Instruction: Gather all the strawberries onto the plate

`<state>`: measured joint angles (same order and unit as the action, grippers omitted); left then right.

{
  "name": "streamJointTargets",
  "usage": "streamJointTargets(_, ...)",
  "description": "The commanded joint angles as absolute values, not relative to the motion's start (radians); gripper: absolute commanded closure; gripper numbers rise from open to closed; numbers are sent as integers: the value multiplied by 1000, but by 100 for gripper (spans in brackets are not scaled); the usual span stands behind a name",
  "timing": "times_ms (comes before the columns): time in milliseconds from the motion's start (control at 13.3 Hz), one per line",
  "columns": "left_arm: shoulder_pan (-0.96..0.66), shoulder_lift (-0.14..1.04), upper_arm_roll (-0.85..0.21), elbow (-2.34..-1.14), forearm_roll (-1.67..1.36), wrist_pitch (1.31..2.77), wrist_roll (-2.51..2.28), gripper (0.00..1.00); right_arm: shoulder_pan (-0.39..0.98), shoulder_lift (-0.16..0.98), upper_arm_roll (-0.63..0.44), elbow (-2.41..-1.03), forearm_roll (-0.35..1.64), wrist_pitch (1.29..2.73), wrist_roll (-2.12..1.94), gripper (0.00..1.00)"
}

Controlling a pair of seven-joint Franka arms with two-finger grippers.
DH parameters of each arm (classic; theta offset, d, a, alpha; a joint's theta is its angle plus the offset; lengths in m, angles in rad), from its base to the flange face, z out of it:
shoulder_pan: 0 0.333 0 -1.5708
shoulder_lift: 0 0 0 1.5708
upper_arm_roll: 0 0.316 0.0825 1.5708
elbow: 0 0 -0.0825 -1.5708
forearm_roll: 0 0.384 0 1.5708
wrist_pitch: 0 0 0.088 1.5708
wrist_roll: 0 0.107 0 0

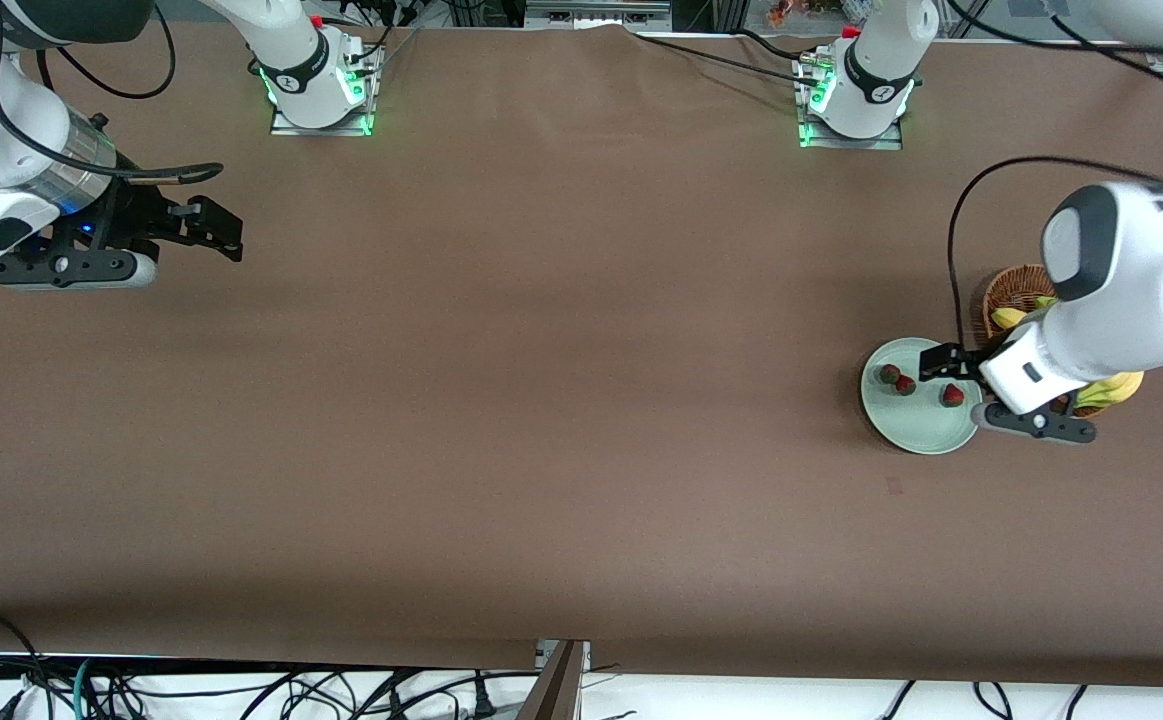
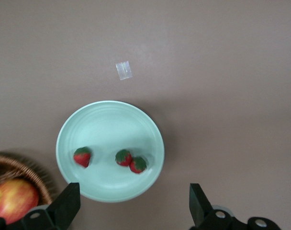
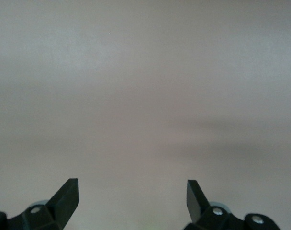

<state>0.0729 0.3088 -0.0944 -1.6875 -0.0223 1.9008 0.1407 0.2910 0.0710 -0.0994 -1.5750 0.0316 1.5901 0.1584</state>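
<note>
The pale mint-green plate [image 1: 916,432] lies near the left arm's end of the table. Three strawberries lie in it: two touching [image 1: 889,373] [image 1: 905,384] and one apart [image 1: 953,395]. My left gripper [image 1: 938,364] hangs open and empty above the plate's rim. In the left wrist view the plate [image 2: 109,124] holds the lone strawberry [image 2: 82,156] and the pair [image 2: 123,157] [image 2: 138,164], and the left gripper [image 2: 134,201] has its jaws wide apart. My right gripper [image 1: 226,232] waits open and empty over bare table at the right arm's end; the right wrist view shows it [image 3: 132,194] over bare cloth.
A brown wicker basket [image 1: 1016,290] stands beside the plate, toward the left arm's end, with bananas [image 1: 1111,388] and a red-yellow apple [image 2: 14,200] in it. A small scrap of tape [image 2: 123,70] lies on the brown cloth nearer the front camera than the plate.
</note>
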Motion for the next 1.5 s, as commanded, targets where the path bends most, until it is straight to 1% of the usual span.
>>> streamJointTargets(0, 68, 246, -87, -1582, -31, 1763, 121, 0, 295, 64, -97, -1575, 15, 1598, 150, 0)
streamJointTargets(150, 54, 174, -78, -1568, -21, 1761, 121, 0, 290, 64, -98, -1540, 12, 1600, 150, 0)
streamJointTargets(301, 54, 129, -60, -1571, -20, 1746, 123, 0, 285, 64, -100, -1537, 12, 1600, 150, 0)
streamJointTargets(451, 51, 86, -44, -1569, -20, 1692, 118, 0, 287, 75, -100, -1537, 11, 1600, 153, 0)
streamJointTargets(602, 41, 61, -44, -1569, -20, 1587, 76, 0, 291, 78, -98, -1537, 20, 1595, 169, 0)
streamJointTargets(978, 29, 61, -44, -1568, -35, 1537, -11, 0, 295, 77, -95, -1536, 20, 1592, 167, 0)
streamJointTargets(1279, 29, 75, -44, -1559, -35, 1537, -17, 0, 295, 77, -94, -1536, 25, 1597, 170, 1)
streamJointTargets(1429, 31, 103, -44, -1511, -34, 1519, -15, 0, 295, 77, -92, -1536, 25, 1597, 170, 0)
